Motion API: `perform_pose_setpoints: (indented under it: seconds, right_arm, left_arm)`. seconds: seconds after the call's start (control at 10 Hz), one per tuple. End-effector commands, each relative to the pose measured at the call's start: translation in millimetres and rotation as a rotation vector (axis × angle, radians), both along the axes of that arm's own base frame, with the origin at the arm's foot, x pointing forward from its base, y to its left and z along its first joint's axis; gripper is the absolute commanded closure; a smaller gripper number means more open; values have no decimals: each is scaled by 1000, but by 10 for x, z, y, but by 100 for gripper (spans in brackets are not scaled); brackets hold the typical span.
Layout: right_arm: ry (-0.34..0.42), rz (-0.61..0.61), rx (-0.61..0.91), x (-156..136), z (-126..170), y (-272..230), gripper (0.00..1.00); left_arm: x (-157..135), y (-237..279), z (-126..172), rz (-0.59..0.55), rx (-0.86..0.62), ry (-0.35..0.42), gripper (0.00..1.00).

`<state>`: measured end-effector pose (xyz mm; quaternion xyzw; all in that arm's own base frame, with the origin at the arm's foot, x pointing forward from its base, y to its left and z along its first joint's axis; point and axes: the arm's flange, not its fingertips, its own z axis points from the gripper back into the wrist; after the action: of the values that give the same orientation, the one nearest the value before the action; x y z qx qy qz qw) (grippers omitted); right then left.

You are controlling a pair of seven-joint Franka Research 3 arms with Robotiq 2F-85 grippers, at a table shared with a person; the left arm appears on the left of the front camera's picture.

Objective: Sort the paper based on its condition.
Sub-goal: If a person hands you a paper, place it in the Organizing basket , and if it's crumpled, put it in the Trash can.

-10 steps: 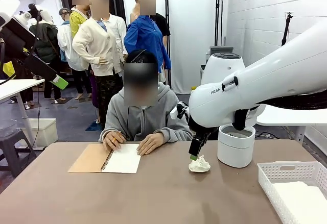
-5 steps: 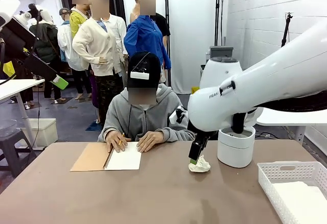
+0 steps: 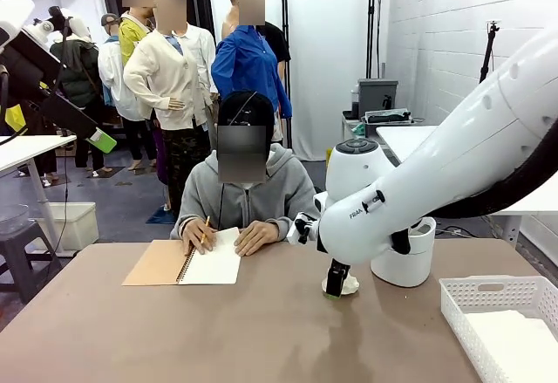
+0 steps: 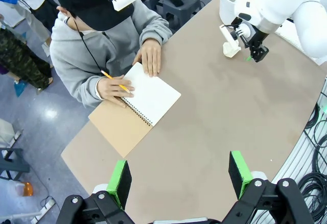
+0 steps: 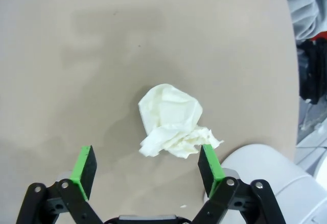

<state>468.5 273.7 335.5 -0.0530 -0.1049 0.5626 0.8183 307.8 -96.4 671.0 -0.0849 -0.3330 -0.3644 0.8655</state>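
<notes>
The front camera is facing across the worktop (image 3: 218, 331) toward its far edge; the left wrist camera is looking down from high above, the right wrist camera hovering close, all sharing the crumpled paper (image 5: 172, 122).

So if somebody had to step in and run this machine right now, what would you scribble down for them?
Right tool: open, low over the table, straddling the crumpled paper wad; not yet gripped.
Left tool: open, empty, held high above the table.
Wad lies on the table beside the white round bin. Flat white sheets already lie in the white basket at the robot's right.
Person's hands rest on the open notebook, one holding a pencil.
Done: approach to the wad.
Left: close on it, lift it, probably drop it in the bin.
</notes>
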Motion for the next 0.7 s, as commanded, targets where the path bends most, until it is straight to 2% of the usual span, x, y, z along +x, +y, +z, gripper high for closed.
perform_pose_setpoints:
  seconds: [0.0,0.3,0.6]
  right_arm:
    - [-26,-3,3,193,-63,119,0]
    - [50,3,1,384,-202,106,0]
    - [62,-9,-23,434,-296,88,0]
  left_arm:
    - [2,15,2,-3,-7,2,0]
    - [2,15,2,-3,-7,2,0]
    - [2,15,2,-3,-7,2,0]
